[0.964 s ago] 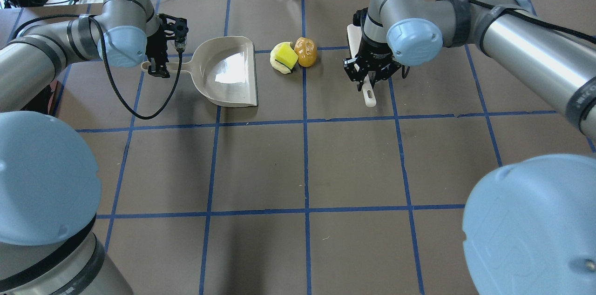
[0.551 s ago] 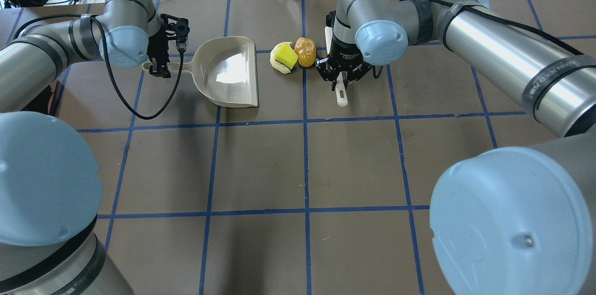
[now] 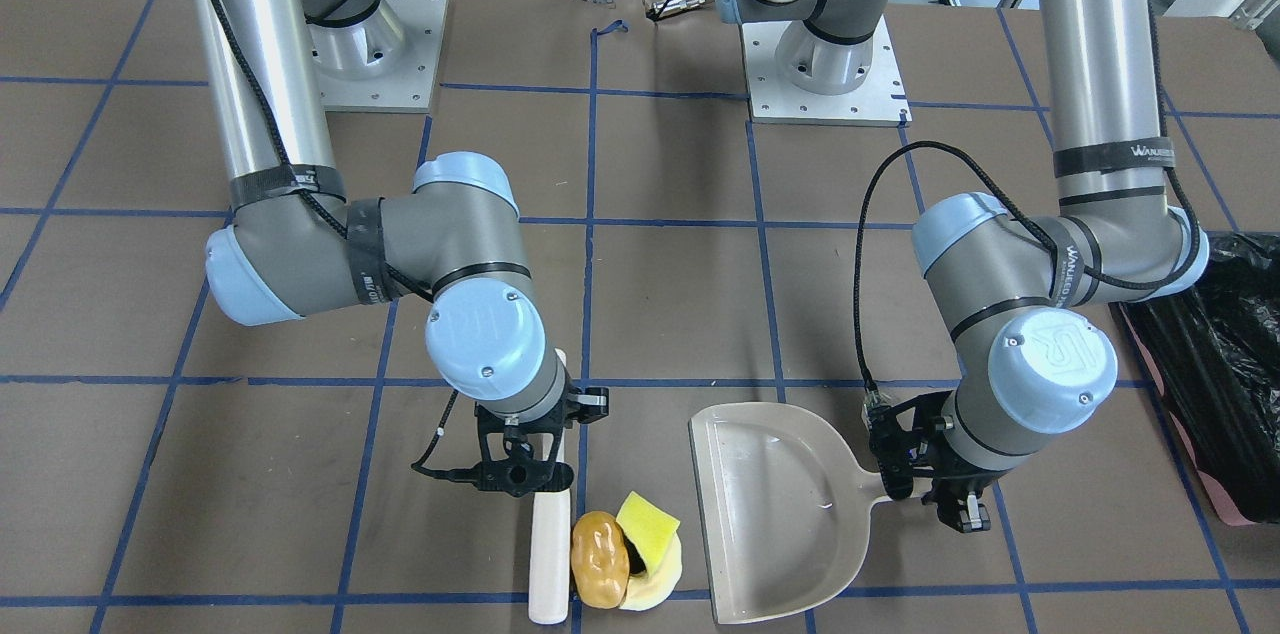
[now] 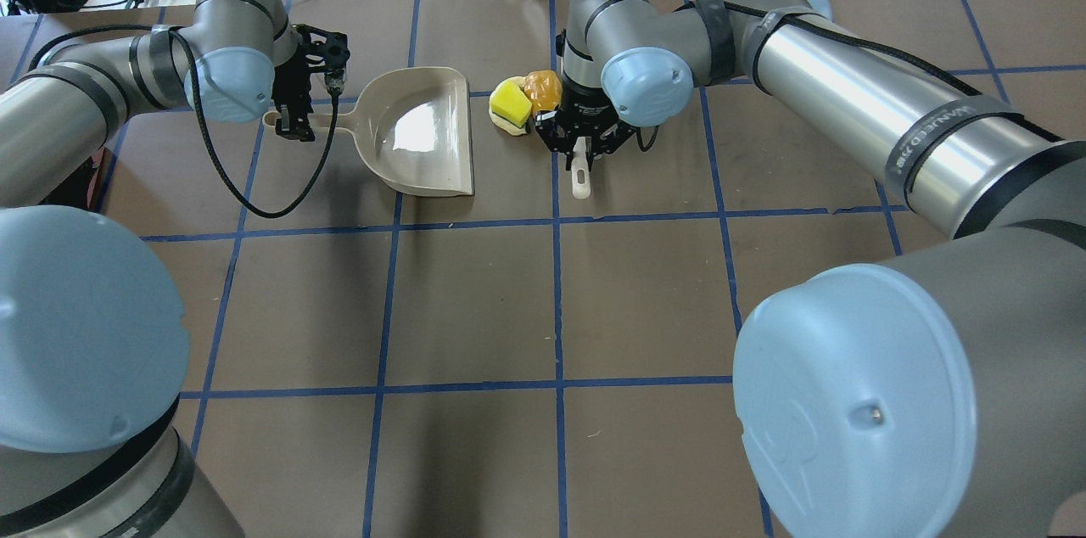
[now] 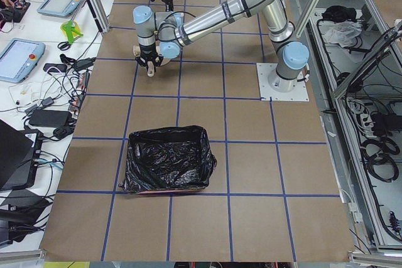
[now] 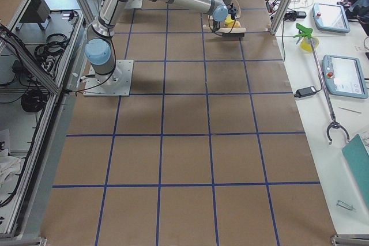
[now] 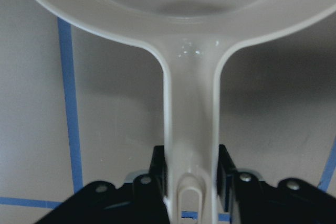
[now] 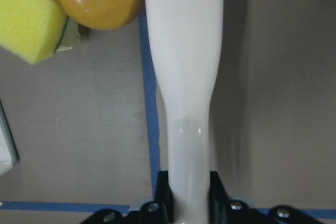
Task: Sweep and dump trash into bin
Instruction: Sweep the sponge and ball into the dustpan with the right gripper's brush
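Sliding toward the robot's left since a second ago, the right gripper (image 4: 579, 146) now has its smooth white plastic sweeper paddle (image 3: 550, 554) touching the glossy golden-brown lumpy piece (image 4: 543, 86). That piece is nudged against the yellow sponge wedge with green backing (image 4: 510, 101), which lies on the pale cream curved slice (image 3: 662, 582). The right fingers are clamped on the paddle's narrow handle. The left gripper (image 7: 191, 182) pinches the handle of the beige plastic dustpan (image 4: 424, 173), whose mouth faces the pile, near but apart. The pink bin lined with a crinkled black bag (image 5: 166, 132) stands well apart, toward the table's left end.
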